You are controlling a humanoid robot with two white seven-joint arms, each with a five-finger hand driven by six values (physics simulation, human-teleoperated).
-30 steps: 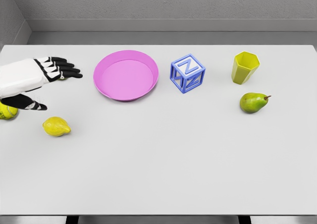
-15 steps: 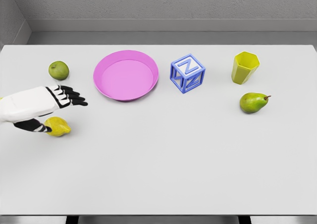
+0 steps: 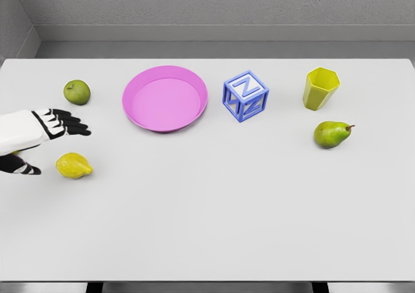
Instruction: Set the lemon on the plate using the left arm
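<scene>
Nearest, at the left edge, the left hand (image 3: 39,140) comes in over the white table (image 3: 214,215), its black-tipped fingers (image 3: 68,123) stretched forward and its thumb (image 3: 23,168) held apart below, holding nothing. Just right of the thumb lies the lemon (image 3: 73,165), a matte yellow oval with a small pointed end, flat on the tabletop and not touching the hand. Further back on the right rests a green pear (image 3: 332,134), smooth-skinned with a short brown stem. Beyond it stands a yellow-green cup (image 3: 320,88) with faceted, hexagonal walls. Toward the middle sits a blue open-frame letter block (image 3: 246,96) whose faces read "Z". Left of the block is the plate (image 3: 165,98), a round glossy pink dish with a raised rim, nothing in it. A small round green apple (image 3: 76,92) lies at the far left, beyond the hand
</scene>
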